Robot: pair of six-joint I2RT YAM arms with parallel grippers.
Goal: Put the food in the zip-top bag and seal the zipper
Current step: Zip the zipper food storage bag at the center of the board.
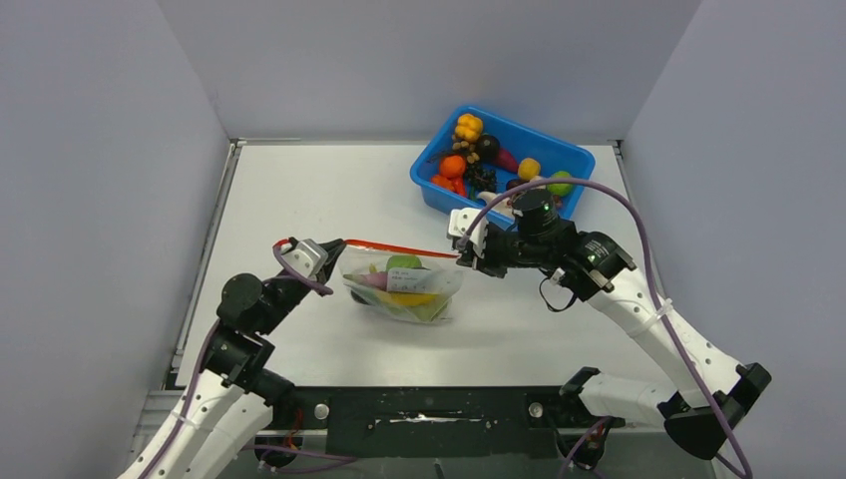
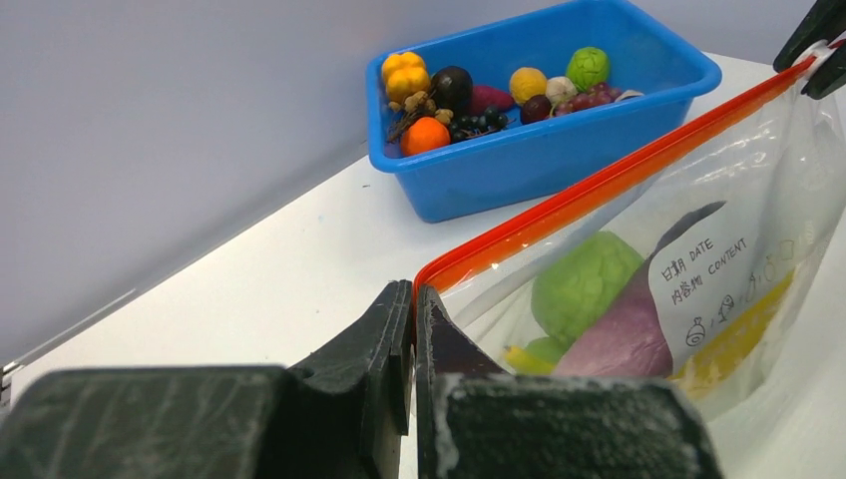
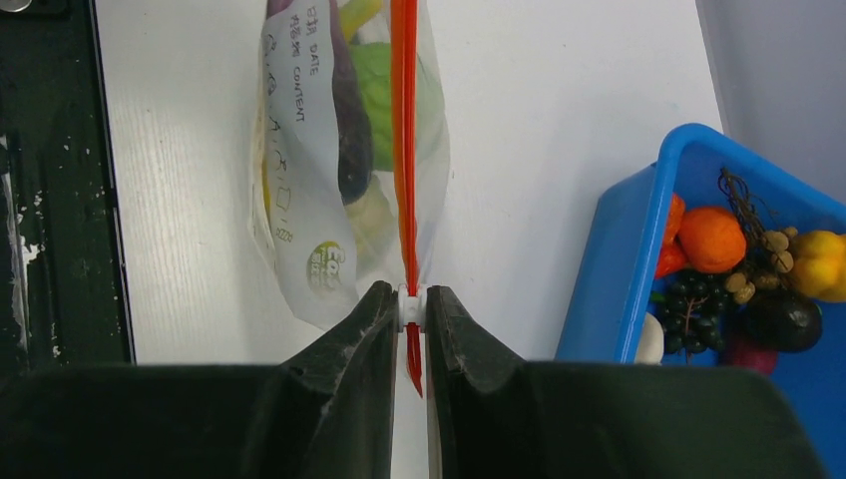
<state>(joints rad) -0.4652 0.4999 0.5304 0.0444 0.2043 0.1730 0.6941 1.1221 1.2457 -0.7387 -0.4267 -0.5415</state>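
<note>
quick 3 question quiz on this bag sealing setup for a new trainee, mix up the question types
1. True or false: the left gripper and the right gripper grip the zipper at opposite ends.
2. What do the right gripper's jaws pinch? A the white slider; B a spoon; C a sponge.
3. Fill in: the toy food outside the zip-top bag lies in the blue ___.
Key: 1 true; 2 A; 3 bin.
</note>
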